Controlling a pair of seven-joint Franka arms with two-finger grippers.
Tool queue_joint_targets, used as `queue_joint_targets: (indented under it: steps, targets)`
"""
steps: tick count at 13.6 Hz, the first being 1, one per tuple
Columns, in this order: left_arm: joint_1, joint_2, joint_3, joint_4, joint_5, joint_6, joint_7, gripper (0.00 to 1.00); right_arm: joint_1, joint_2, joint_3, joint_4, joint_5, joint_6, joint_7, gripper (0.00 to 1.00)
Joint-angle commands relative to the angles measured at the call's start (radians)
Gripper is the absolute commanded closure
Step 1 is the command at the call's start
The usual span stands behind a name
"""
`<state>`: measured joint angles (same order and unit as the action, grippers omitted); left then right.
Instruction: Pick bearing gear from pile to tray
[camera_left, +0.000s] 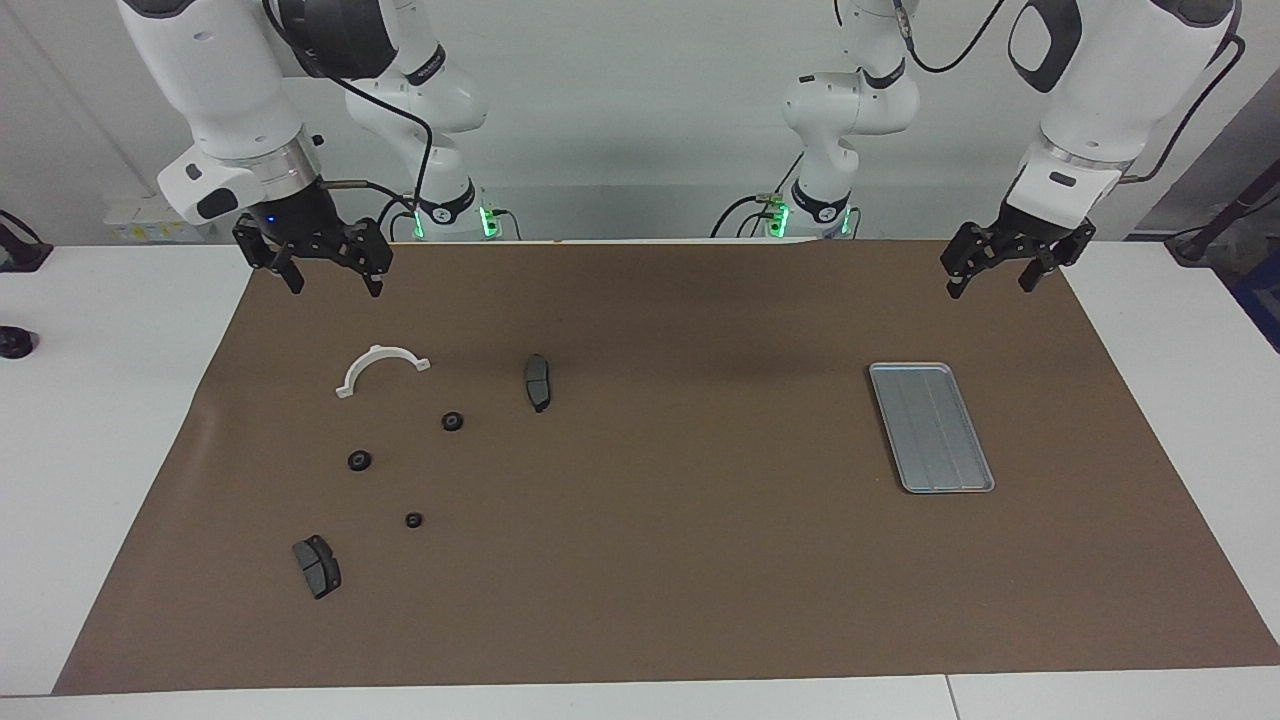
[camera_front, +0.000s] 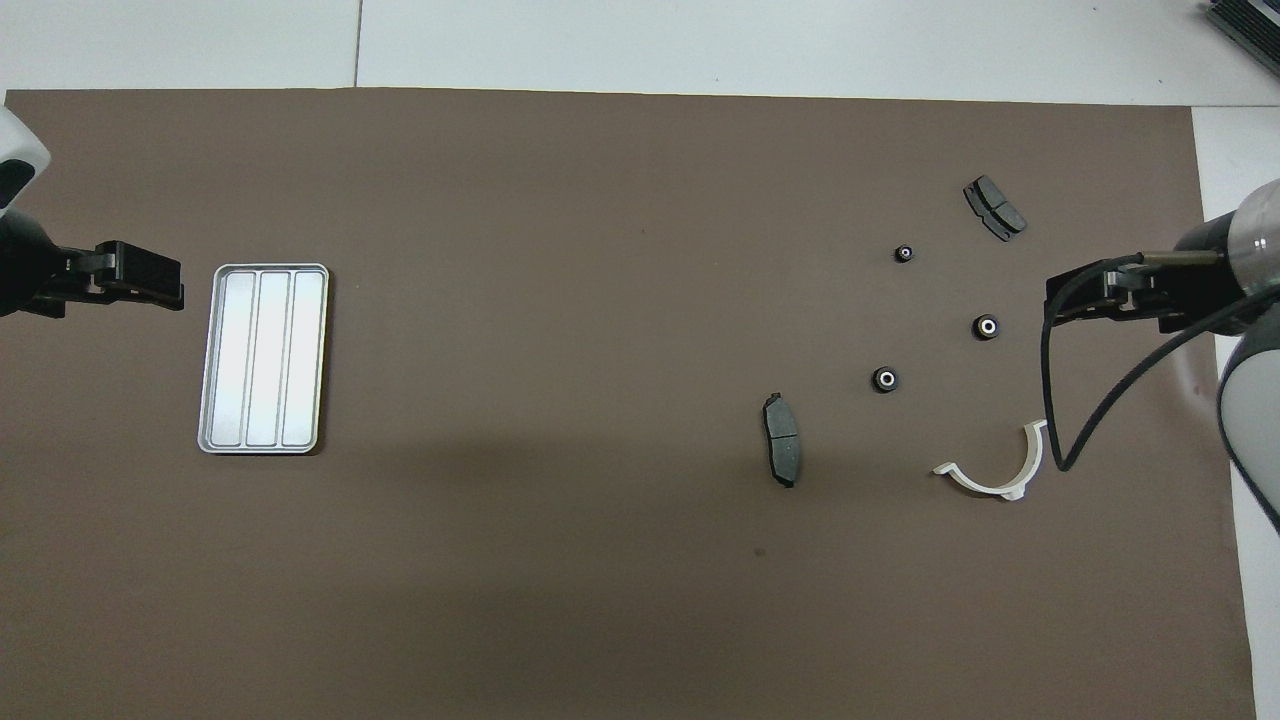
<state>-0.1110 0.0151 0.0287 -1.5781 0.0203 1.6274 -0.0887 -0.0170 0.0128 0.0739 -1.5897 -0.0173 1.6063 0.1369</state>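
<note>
Over the brown mat (camera_left: 660, 480), the right gripper (camera_left: 325, 275) hangs raised at the right arm's end of the table, its fingers spread apart and holding nothing. Below it on the mat lies the pile: a white half-ring (camera_left: 380, 368) closest to the robots, then three small black round gears, one (camera_left: 452, 421) beside a dark brake pad (camera_left: 538, 381), another (camera_left: 359, 460) farther from the robots, and the smallest (camera_left: 413, 520) farther still. A second brake pad (camera_left: 316, 566) lies farthest from the robots, at the pile's outer edge. No gear is touched by either gripper. Well apart from the pile, toward the left arm's end of the table, the silver ribbed tray (camera_left: 931, 427) rests flat on the mat with nothing in it. Above the mat's corner near the tray, the left gripper (camera_left: 993, 279) waits in the air, its fingers likewise parted and holding nothing.
</note>
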Motion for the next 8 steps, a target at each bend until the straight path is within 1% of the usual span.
queue_joint_targets:
  steps: [1,4,8]
  targets:
    - [0.002,-0.027,-0.001,-0.034,0.013,0.014,0.004,0.00,-0.001,-0.024,0.003,-0.029,0.005,0.018,0.023,0.00]
    - [0.002,-0.027,-0.001,-0.034,0.013,0.015,0.004,0.00,-0.001,-0.022,0.003,-0.027,0.004,0.012,0.021,0.00]
    - [0.002,-0.027,0.000,-0.034,0.013,0.014,0.004,0.00,-0.004,-0.025,0.004,-0.041,0.005,0.038,0.027,0.00]
